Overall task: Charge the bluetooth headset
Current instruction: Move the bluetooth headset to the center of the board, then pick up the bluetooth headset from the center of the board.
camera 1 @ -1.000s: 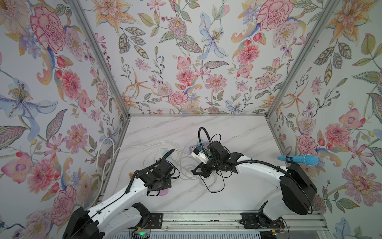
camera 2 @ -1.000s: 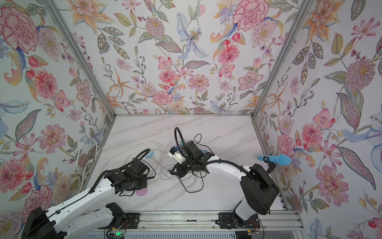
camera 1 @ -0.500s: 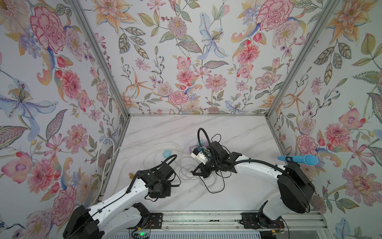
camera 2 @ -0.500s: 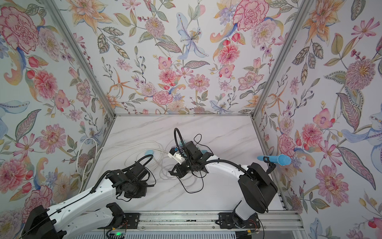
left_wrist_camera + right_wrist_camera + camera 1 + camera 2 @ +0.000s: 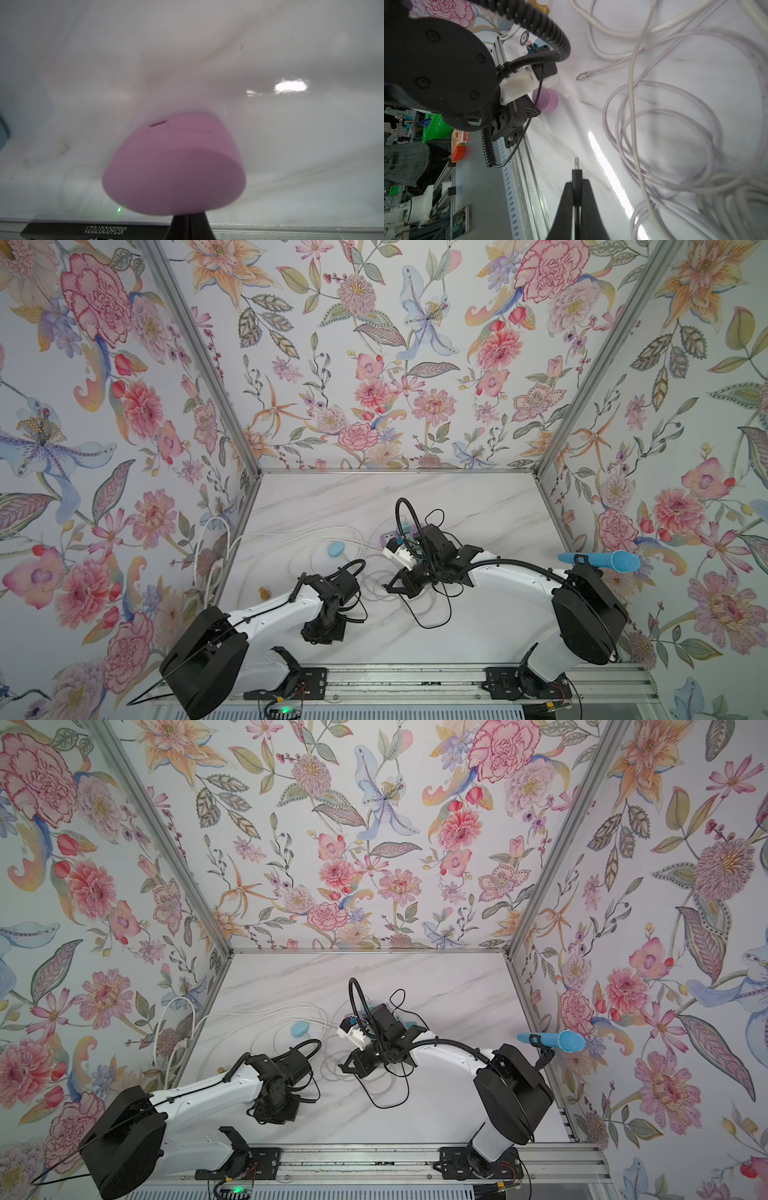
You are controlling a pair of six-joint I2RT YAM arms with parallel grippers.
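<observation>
Left gripper [image 5: 188, 222] is shut by pink headset case [image 5: 172, 166]; right gripper [image 5: 576, 187] pinches charging plug [image 5: 576, 172] (tip roughly caseward, still apart).

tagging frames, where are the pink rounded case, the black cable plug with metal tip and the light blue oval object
pink rounded case [image 5: 174, 180], left wrist view, flat near face
black cable plug [image 5: 576, 175], right wrist view, black body
light blue oval object [image 5: 336, 548], in a top view, centre
</observation>
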